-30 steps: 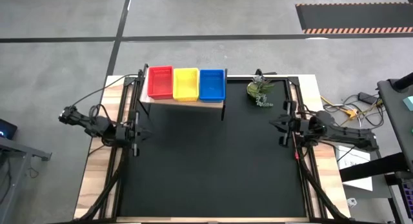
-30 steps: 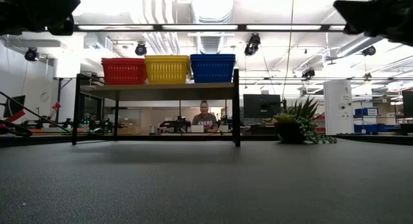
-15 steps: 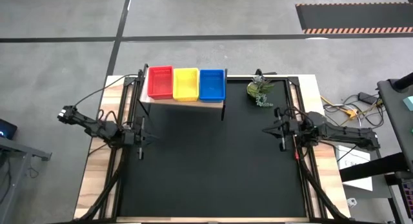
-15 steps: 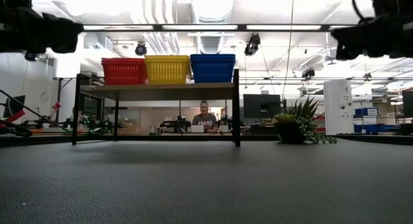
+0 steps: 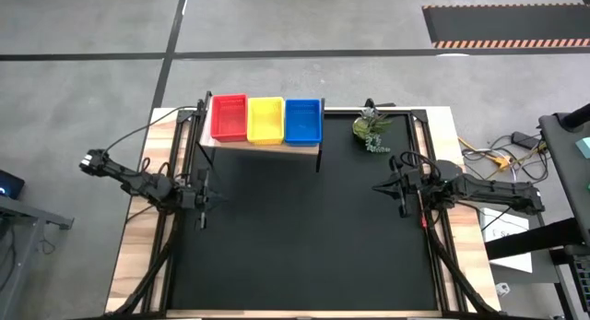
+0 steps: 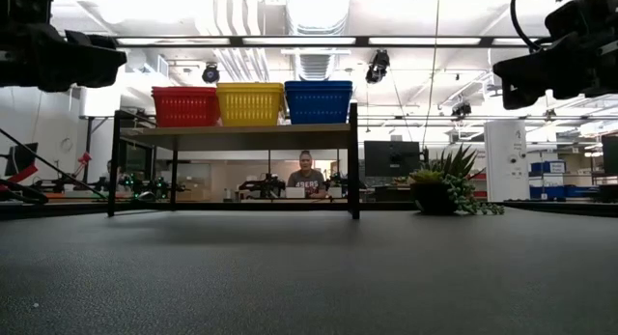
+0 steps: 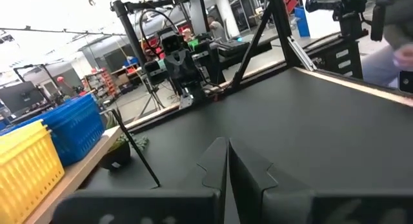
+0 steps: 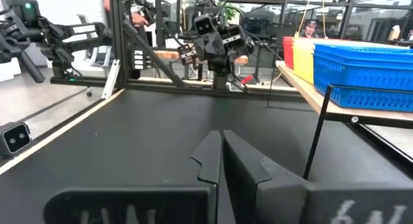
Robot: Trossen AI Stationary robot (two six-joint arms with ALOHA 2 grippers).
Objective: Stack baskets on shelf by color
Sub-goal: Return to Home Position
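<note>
A red basket (image 5: 230, 118), a yellow basket (image 5: 265, 120) and a blue basket (image 5: 302, 121) sit side by side on the pale-wood shelf (image 5: 261, 145) at the table's far edge, resting on their bottoms. In the low view the red basket (image 6: 185, 106), yellow basket (image 6: 250, 102) and blue basket (image 6: 318, 100) stand in a row on the shelf board (image 6: 232, 129). My left gripper (image 5: 205, 199) hovers near the table's left edge, shut and empty. My right gripper (image 5: 389, 186) hovers near the right edge, shut and empty. Each wrist view shows closed fingers, the left gripper (image 7: 227, 161) and the right gripper (image 8: 221, 153).
A small green potted plant (image 5: 371, 129) stands right of the shelf at the far edge. The black tabletop (image 5: 304, 237) stretches between the two arms. Thin black shelf legs (image 6: 353, 161) reach the table. A person (image 6: 306, 180) sits in the room beyond.
Both arms have come down and drawn a little toward the table's middle: the left gripper shifted right and toward the near edge, the right gripper shifted left. The baskets have stayed in place on the shelf.
</note>
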